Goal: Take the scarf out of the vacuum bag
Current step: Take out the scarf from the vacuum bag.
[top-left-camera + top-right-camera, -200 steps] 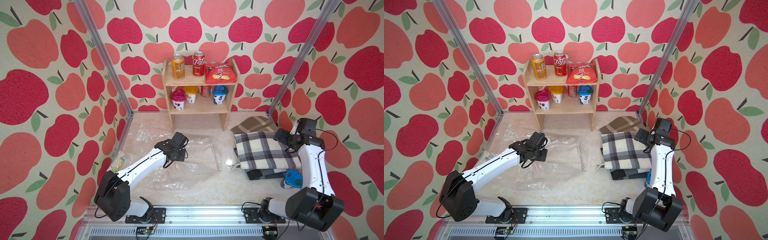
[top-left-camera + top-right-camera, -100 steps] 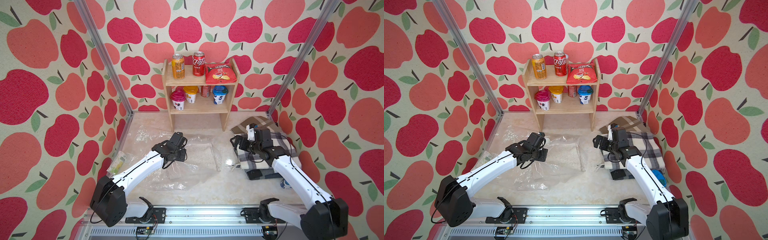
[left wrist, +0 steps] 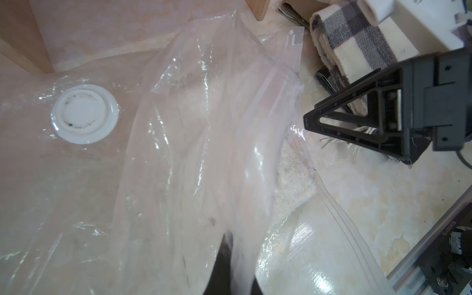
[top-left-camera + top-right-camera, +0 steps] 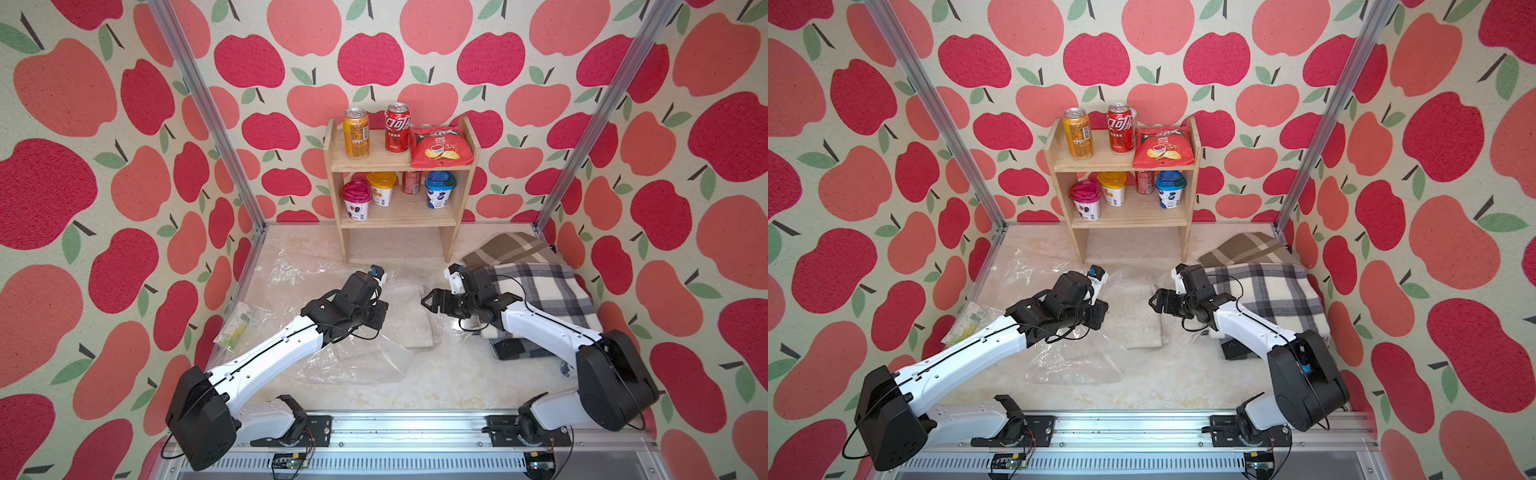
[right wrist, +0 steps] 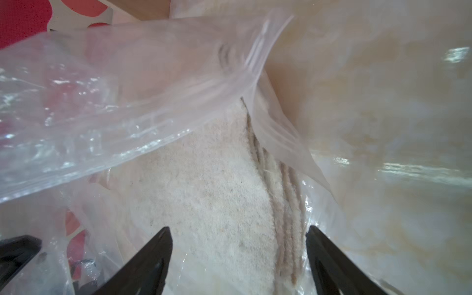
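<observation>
My left fingers (image 3: 222, 258) pinch the top film of the bag (image 3: 178, 153), lifting its mouth; my right fingers (image 5: 150, 258) are spread about the scarf (image 5: 204, 204), which lies inside, seemingly not gripped yet

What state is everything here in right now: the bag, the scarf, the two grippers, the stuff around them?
Vacuum bag: mouth open, top layer lifted.
Scarf: folded, inside the bag.
Left gripper: shut on the bag's top layer.
Right gripper: open, at the bag's mouth, holding nothing.
Plaid blankets: folded, stacked outside the bag.
Orange can: upright.
Red can: upright.
</observation>
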`<move>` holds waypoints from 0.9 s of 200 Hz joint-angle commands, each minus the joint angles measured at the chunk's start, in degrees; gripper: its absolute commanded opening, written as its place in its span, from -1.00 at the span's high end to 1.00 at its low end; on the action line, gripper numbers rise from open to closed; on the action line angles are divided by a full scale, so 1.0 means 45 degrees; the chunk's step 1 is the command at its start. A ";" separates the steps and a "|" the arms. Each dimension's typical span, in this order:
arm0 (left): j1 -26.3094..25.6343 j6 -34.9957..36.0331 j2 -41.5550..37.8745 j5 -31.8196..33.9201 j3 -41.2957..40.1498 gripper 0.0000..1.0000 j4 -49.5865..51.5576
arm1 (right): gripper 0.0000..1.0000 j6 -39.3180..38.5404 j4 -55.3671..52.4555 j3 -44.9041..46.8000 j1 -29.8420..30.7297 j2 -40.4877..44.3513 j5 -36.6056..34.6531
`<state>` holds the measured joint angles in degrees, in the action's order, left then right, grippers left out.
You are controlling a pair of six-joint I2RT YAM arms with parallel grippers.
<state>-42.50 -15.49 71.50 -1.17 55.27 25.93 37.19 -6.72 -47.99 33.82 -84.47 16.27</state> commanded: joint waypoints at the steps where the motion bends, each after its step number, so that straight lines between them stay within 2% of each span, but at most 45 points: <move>1: -0.0078 -0.0053 0.0488 -0.0131 0.0729 1.00 -0.0245 | -0.68 0.0056 0.0379 -0.0004 0.0495 -0.0470 0.0159; 70: -0.0273 -0.0363 0.1540 -0.0408 0.1715 1.00 -0.0255 | -0.69 -0.0348 -0.0439 -0.0832 0.0878 -0.2215 -0.0639; 144: -0.0296 -0.0465 0.1693 -0.0775 0.1665 1.00 -0.0493 | -0.72 -0.0879 -0.1661 -0.2070 0.0879 -0.3658 -0.1580; 162: -0.0283 -0.0461 0.1660 -0.0756 0.1674 1.00 -0.0457 | -0.72 -0.0843 -0.1443 -0.1965 0.0864 -0.3847 -0.1377; 180: -0.0294 -0.0449 0.1664 -0.0775 0.1645 1.00 -0.0432 | -0.66 -0.0789 -0.0777 -0.1777 0.0913 -0.3987 -0.0450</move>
<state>-43.62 -17.04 78.78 -3.62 61.23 25.80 34.50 -10.70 -56.21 37.60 -100.27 11.11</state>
